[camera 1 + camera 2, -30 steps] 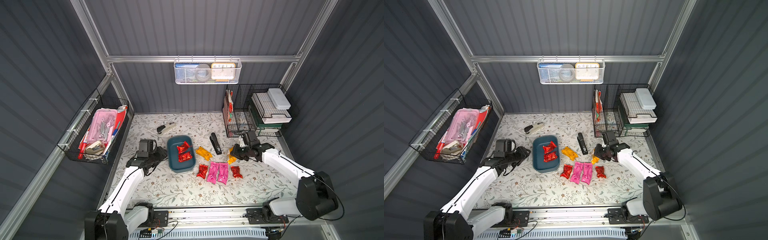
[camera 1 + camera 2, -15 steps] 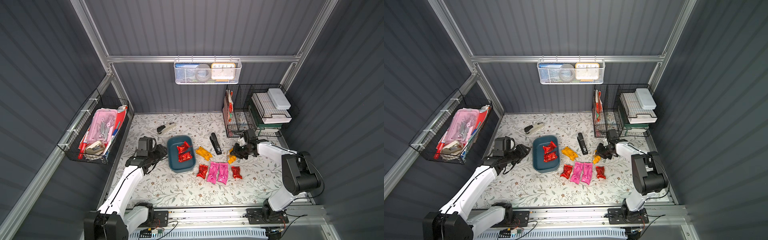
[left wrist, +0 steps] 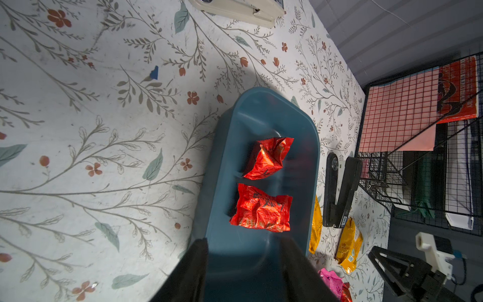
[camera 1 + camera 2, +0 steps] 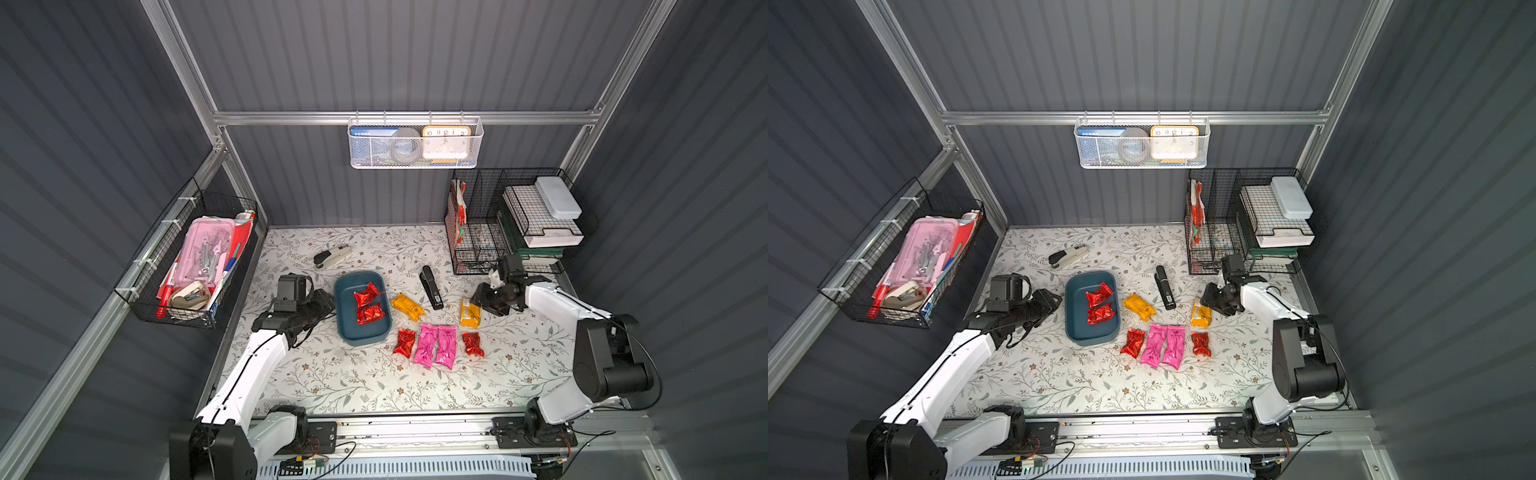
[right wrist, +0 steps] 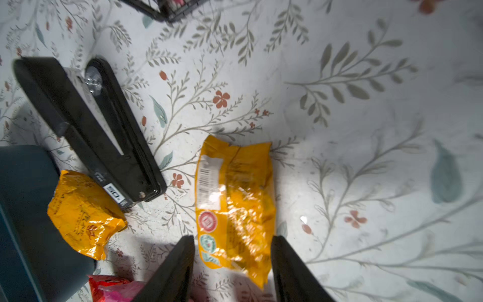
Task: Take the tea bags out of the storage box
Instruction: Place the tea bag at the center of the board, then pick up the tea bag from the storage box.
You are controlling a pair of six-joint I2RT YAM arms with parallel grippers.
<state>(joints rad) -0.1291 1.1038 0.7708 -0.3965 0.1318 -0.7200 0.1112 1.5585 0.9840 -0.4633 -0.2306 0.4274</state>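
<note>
Floral tabletop [image 4: 374, 382], teal storage box [image 4: 347, 309], six loose tea bags [image 4: 428, 347], black stapler [image 4: 431, 287], beige stapler [image 4: 332, 255]

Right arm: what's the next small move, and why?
Probably lift the right gripper straight up off the orange sachet. Its jaws stand open around it, and the sachet lies outside the storage box. Two red sachets are still inside, so clearing this one first lets the arm swing over for them.

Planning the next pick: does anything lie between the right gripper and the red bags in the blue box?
Yes. A black stapler and an orange bag lie flat between them, both low.
</note>
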